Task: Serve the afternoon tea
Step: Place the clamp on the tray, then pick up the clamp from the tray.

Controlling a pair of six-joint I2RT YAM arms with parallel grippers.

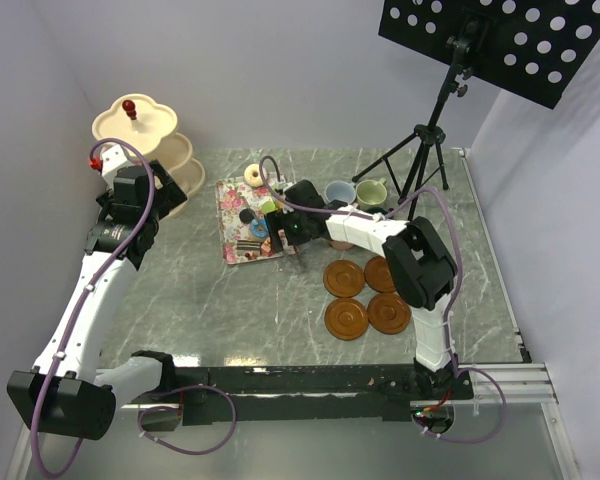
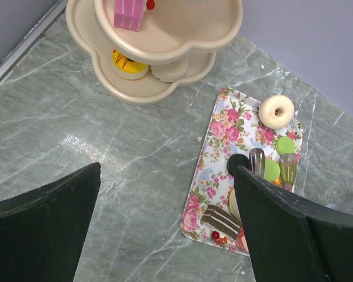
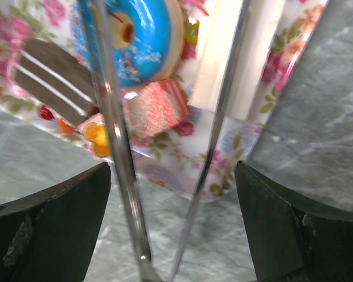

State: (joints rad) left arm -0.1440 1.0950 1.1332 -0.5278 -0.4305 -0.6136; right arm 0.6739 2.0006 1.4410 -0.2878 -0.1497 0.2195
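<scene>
right wrist: my right gripper [image 3: 172, 167] stands wide around the tongs [image 3: 115, 147] (grip unclear), their tips by the green macarons on the floral tray [image 3: 165, 176]; my left gripper [image 2: 167, 170] gapes empty beside the cream stand [image 2: 223, 29]

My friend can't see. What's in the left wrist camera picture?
A cream three-tier stand holds a pink cake on an upper tier and a yellow cake lower down. Beside it a floral tray carries a white donut, green macarons and a chocolate slice. The left gripper hangs open along the bottom edge.
</scene>
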